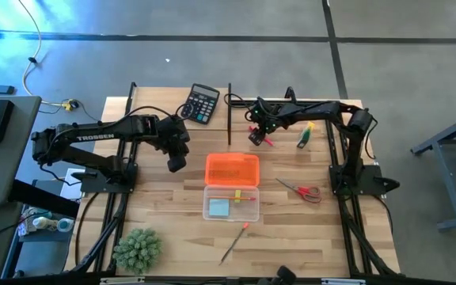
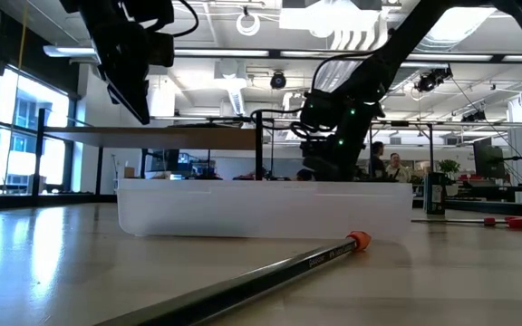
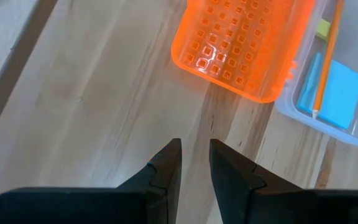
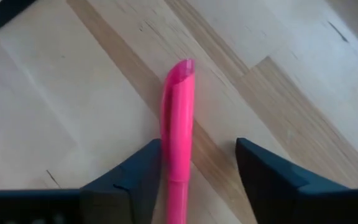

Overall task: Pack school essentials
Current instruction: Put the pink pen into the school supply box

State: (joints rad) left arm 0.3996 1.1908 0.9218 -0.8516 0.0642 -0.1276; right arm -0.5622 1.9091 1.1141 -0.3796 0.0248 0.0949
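Currently right end effector (image 4: 194,171) open astride pink pen (image 4: 178,124), one finger touching, bare wood around

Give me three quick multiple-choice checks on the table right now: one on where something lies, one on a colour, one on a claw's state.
1. Where are the scissors?
A. inside the clear box
B. on the table by the right arm's base
C. under the calculator

2. What colour is the lid beside the clear box?
A. orange
B. green
C. white

3. How is the right claw?
A. clamped on the scissors
B. open around the pink pen
C. holding the pencil

Key: 1 B, they lie on bare wood there; 2 A, high view shows orange; 3 B, the pen lies between its spread fingers.
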